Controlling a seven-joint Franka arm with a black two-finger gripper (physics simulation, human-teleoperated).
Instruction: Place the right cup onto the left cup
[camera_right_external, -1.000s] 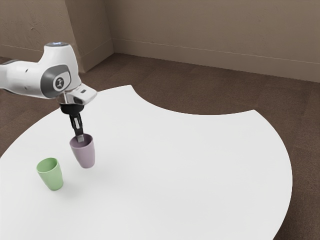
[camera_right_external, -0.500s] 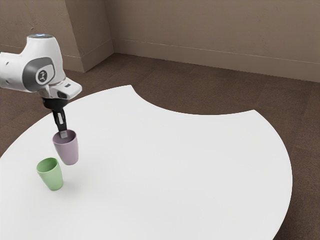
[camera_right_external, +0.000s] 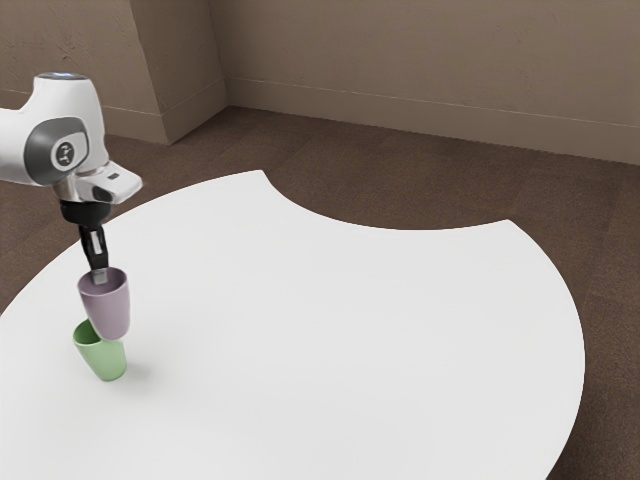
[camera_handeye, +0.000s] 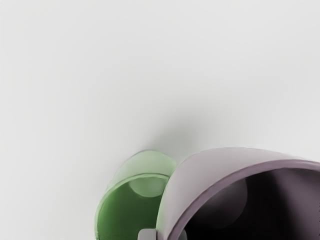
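A plain brown wall (camera_right_external: 420, 70) and a dark brown floor (camera_right_external: 400, 185) lie behind a white table (camera_right_external: 350, 330) with a curved edge and 1 inward scoop. On it, toward the exterior view's left, stands the green cup (camera_right_external: 104, 358), mouth up. The gripper (camera_right_external: 99, 276) points down and is closed on the wall of the purple cup (camera_right_external: 108, 308) at its rim, with 1 grey fingertip (camera_handeye: 147, 234) outside the wall and 1 inside. The purple cup is raised off the table, mouth up, and hides part of the green cup's mouth. In the wrist view the 2 mouths are offset; whether the cups touch, I cannot tell.
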